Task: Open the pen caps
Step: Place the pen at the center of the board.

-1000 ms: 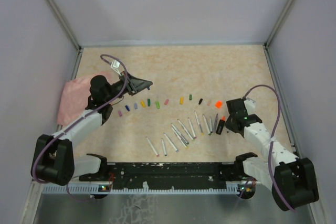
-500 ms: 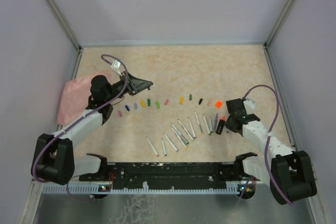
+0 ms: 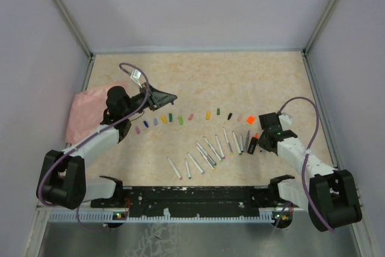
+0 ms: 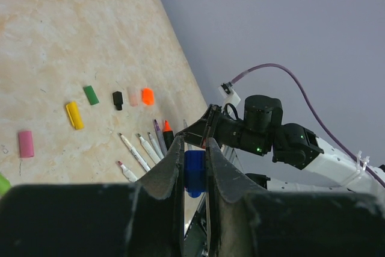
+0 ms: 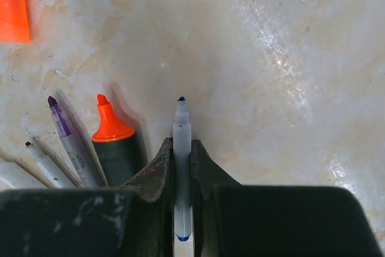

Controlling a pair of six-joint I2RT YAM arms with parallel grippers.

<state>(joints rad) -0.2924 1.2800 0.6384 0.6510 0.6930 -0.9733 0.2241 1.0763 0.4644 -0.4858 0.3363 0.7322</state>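
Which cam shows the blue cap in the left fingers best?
Left wrist: the blue cap sits close up, clamped between the left fingers. Top external shows those fingers, but the cap is too small to make out. Right wrist doesn't show it.

Top view: from above and behind me, looking down on the whole table (image 3: 240,82). Left wrist: raised, looking past my left fingers (image 4: 159,179) across to my right arm (image 4: 264,130). Right wrist: close, straight down; the orange-tipped highlighter (image 5: 117,148) appears in all three.
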